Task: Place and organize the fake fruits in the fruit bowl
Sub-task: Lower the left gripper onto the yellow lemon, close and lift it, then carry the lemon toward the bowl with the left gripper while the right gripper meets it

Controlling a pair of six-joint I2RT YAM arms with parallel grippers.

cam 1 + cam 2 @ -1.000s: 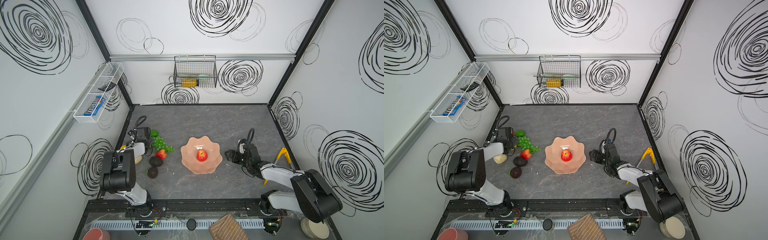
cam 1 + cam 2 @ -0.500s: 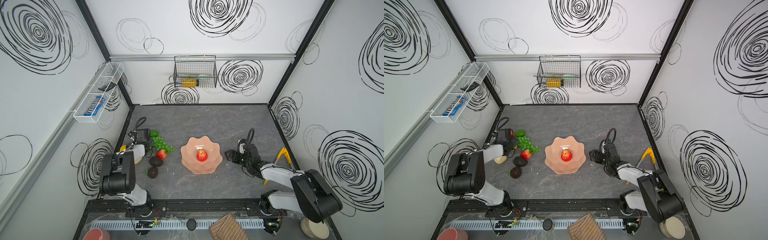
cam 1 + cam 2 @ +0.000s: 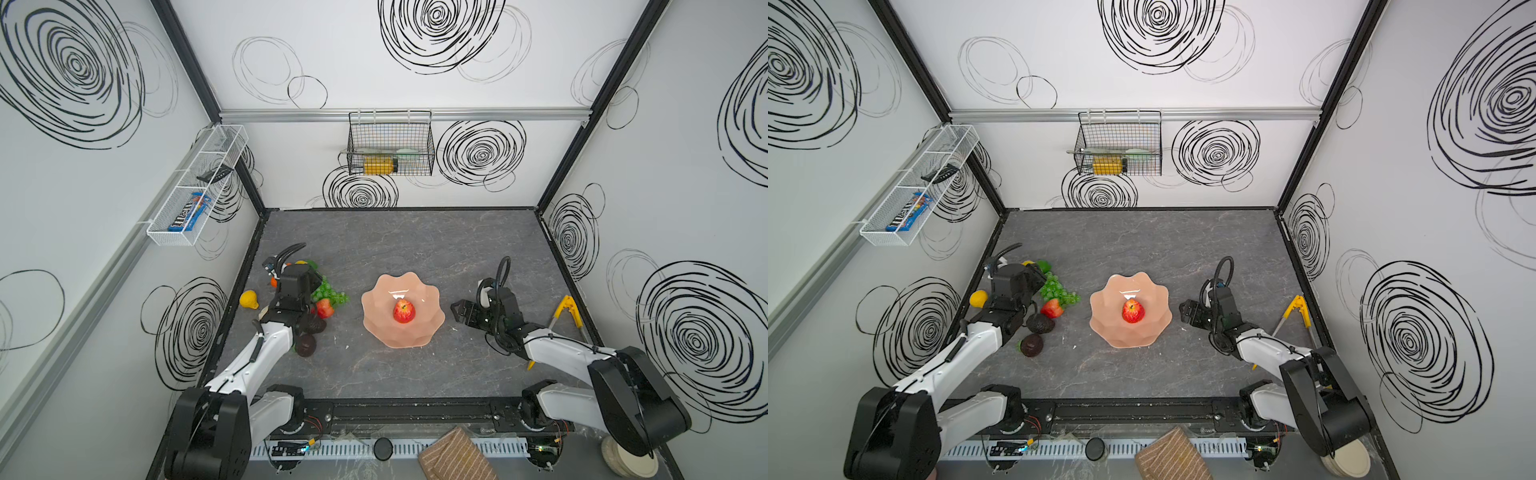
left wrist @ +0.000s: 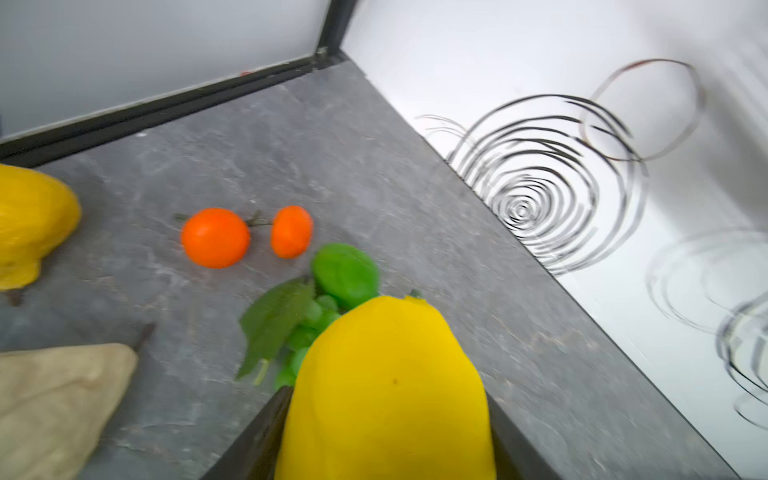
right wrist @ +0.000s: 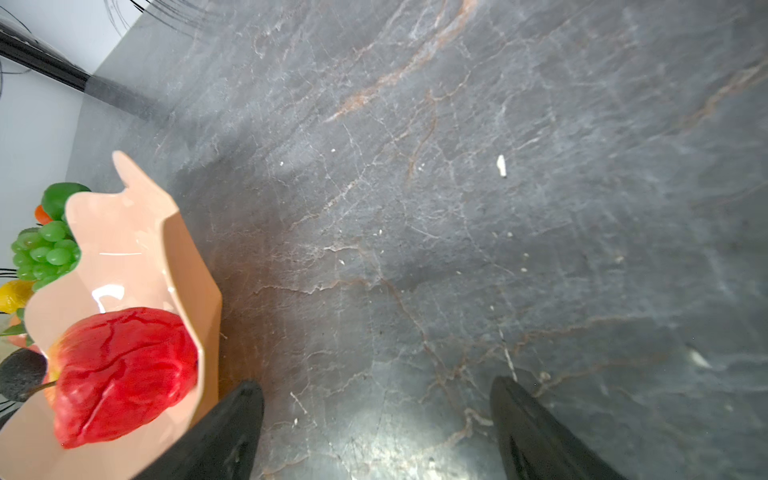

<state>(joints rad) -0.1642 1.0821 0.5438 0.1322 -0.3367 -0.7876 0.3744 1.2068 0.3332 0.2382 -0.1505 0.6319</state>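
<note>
Since a second ago the left arm point(image 3: 266, 345) has dropped its elbow lower in both top views and the left tool point(image 4: 386, 405) has narrowed; its two fingers point(image 4: 257, 440) now press the sides of a yellow fruit point(image 4: 382, 345), close to the grape bunch point(image 4: 299, 336) and the two oranges point(image 4: 215, 237) by the worktop's point(image 4: 291, 145) left edge. The right tool point(image 5: 374, 390) hangs wide open and empty just beside the fruit bowl point(image 3: 419, 332), which sits mid-worktop with the red apple point(image 3: 404, 311) in its middle.

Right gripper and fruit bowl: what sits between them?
Nothing: only bare tabletop separates the open right gripper from the fruit bowl, as both top views show.
</note>
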